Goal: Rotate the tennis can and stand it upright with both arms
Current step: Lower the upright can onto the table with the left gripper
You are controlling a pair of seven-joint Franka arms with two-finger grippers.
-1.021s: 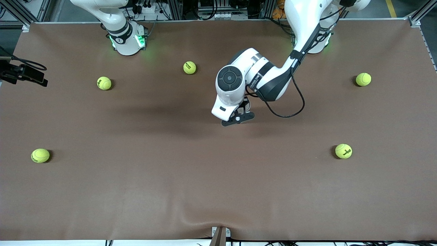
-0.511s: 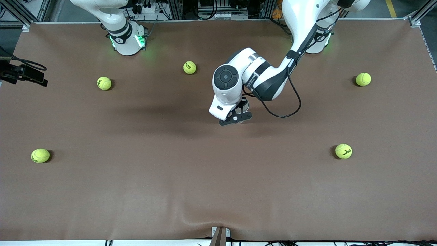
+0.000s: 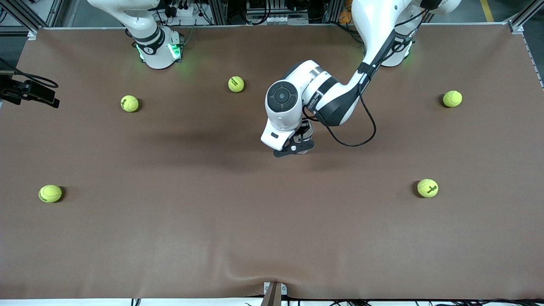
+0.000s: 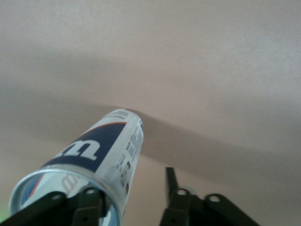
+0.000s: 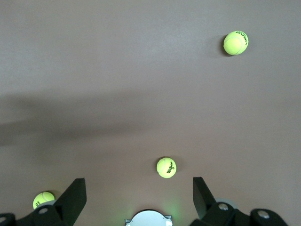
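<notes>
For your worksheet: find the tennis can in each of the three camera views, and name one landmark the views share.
Front view: tennis can mid-table, only a sliver showing under the left arm's wrist, at the left pincer.
Left wrist view: tennis can large, upright, rim by one finger.
Right wrist view: not in it.
Shared landmark: the brown table.

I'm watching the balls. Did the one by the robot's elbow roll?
No. The tennis ball sits at the same spot on the table, matching the earlier pictures.
</notes>
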